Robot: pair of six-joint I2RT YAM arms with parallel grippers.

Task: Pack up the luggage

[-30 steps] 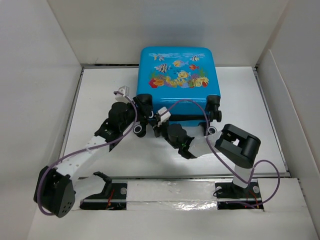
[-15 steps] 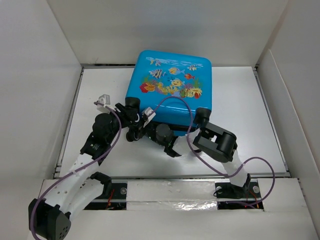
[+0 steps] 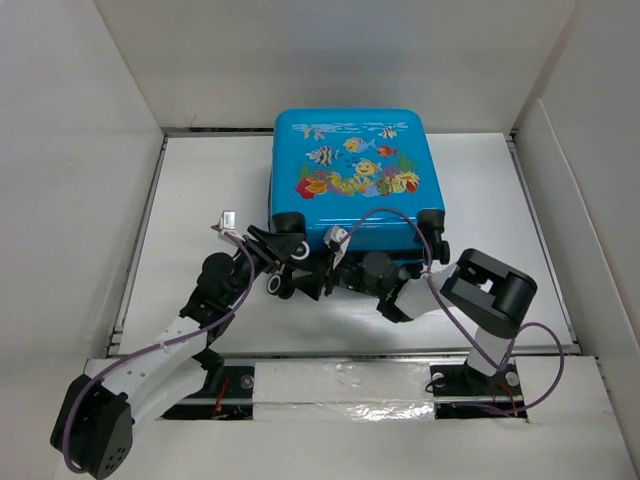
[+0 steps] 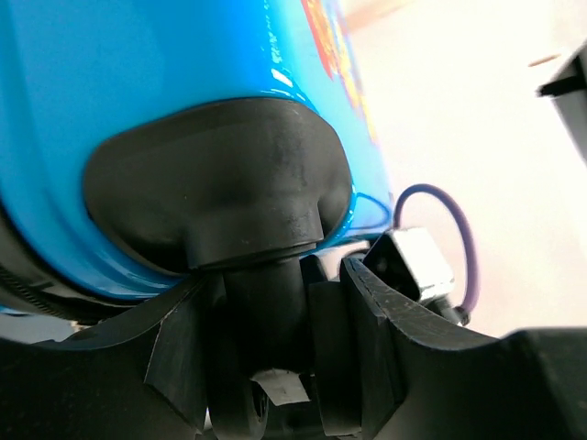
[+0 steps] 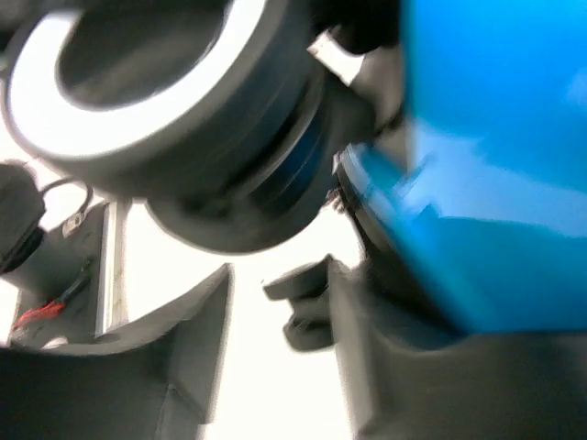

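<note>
The luggage [image 3: 350, 190], a bright-blue hard case with a fish print, lies shut and flat at the back middle of the white table [image 3: 200, 190]. My left gripper [image 3: 283, 268] is at its near-left corner. In the left wrist view the luggage's blue shell [image 4: 138, 55] fills the top. There the left gripper [image 4: 266, 302] is shut on the black wheel stem under the wheel housing [image 4: 215, 183]. My right gripper [image 3: 335, 272] sits just below it, at the near edge. The right wrist view is blurred. The right gripper [image 5: 280, 312] is open there, with bright table and a dark part between its fingers. The luggage [image 5: 495, 137] is to the right of it.
White walls [image 3: 80, 200] box the table in on the left, back and right. My right arm's black elbow [image 3: 490, 290] stands near the luggage's right wheel [image 3: 432, 222]. Purple cables [image 3: 400, 225] loop over the near edge. A dark round part with a pale ring [image 5: 165, 110] is close to the right gripper.
Half a second ago the luggage sat skewed and further left; now it lies square again, and both grippers moved right with it. My right gripper's jaws have come apart.
</note>
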